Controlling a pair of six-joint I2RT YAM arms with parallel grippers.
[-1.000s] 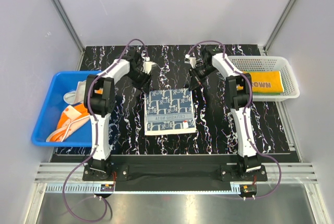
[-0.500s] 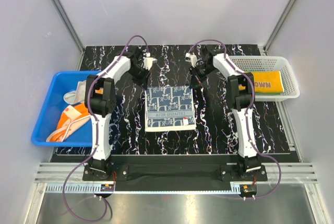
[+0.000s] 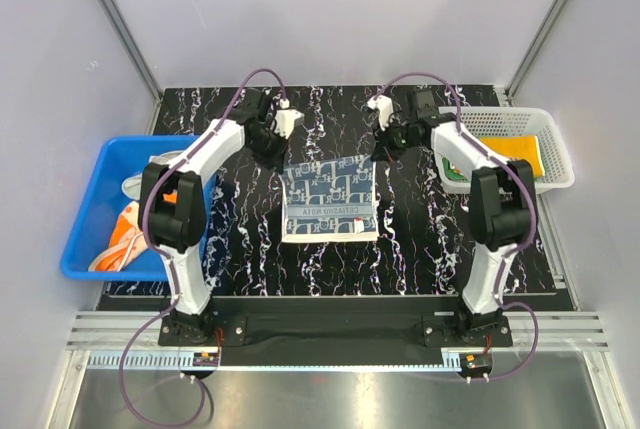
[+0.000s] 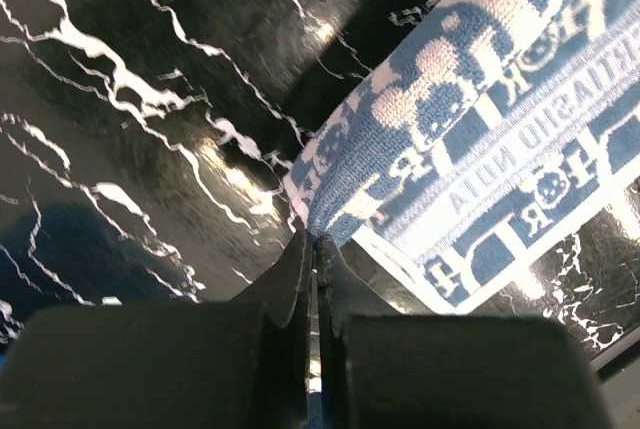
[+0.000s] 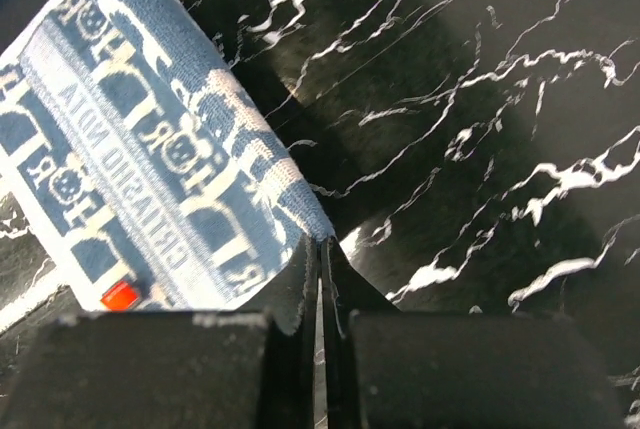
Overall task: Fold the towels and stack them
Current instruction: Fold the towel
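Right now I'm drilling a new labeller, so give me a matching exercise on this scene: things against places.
Things:
1 navy towel
2 bin
3 basket
4 orange towel

Places:
A in the basket
B far left side
C far right side
D centre, far corners pinched by left gripper and right gripper

Pairs: 1-D, 2-B, 3-C, 4-A

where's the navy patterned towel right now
In the top view the navy-patterned towel lies mid-table between the arms, blue bin to its left, white basket to its right. The left gripper and right gripper each pinch a far corner, that edge raised.
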